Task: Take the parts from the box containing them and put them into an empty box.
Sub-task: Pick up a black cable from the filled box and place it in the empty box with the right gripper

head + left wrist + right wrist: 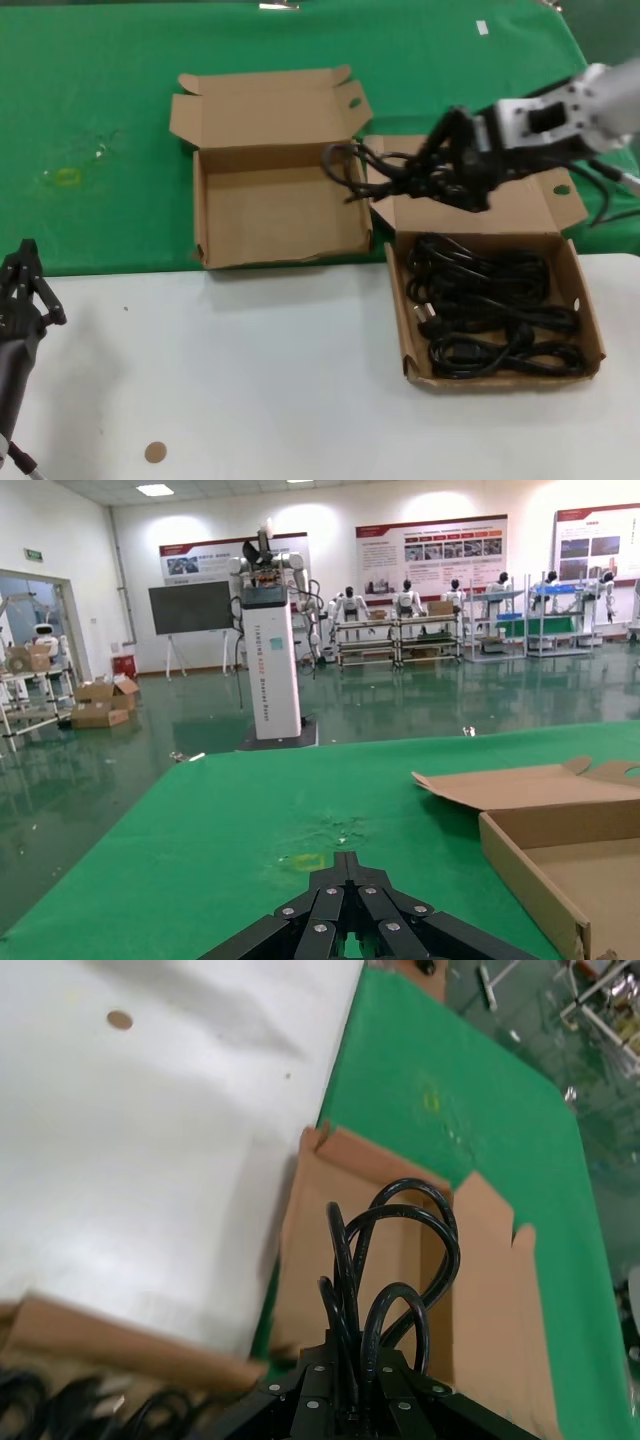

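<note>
The empty box (pixel 280 215) lies open at the middle, its lid back on the green cloth. To its right stands the box containing the parts (pixel 590 310), with several black cords (pixel 490 315) coiled inside. My right gripper (pixel 447 172) hangs above that box's lid, near the gap between the two boxes, and is shut on one black cord (pixel 350 165) whose loops dangle towards the empty box's right wall. The right wrist view shows the gripper (pixel 362 1365) clamped on the cord loops (pixel 400 1220) near the empty box (pixel 310 1230). My left gripper (pixel 25 285) is parked shut at the near left (pixel 347 865).
Green cloth (pixel 100 100) covers the far half of the table and bare white surface (pixel 250 370) the near half. A small brown disc (pixel 155 452) lies on the white part. A yellowish mark (pixel 65 177) shows on the cloth at the left.
</note>
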Robot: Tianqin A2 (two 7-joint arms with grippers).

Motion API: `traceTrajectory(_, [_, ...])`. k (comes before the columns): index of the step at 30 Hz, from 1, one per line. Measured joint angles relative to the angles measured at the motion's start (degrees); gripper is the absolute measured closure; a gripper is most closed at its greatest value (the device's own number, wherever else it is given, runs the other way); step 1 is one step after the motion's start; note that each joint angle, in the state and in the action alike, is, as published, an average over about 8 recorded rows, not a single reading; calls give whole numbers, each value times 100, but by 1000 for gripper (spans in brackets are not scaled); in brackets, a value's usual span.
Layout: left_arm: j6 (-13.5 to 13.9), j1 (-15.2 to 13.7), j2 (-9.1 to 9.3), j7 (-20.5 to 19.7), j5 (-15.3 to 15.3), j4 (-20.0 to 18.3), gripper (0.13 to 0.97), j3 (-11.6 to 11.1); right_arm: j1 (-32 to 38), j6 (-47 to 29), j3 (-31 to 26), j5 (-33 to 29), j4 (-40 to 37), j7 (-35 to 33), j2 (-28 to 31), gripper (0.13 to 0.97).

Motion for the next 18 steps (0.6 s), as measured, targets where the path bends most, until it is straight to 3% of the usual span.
traceTrajectory(9, [0,0,0,0,0,0,953,0,160,494,-309,-240,-420,-153,-898,915])
traceTrajectory(18, [0,0,0,0,0,0,953,0,44,1138,-421,-237,-1101,-776,-1609,915])
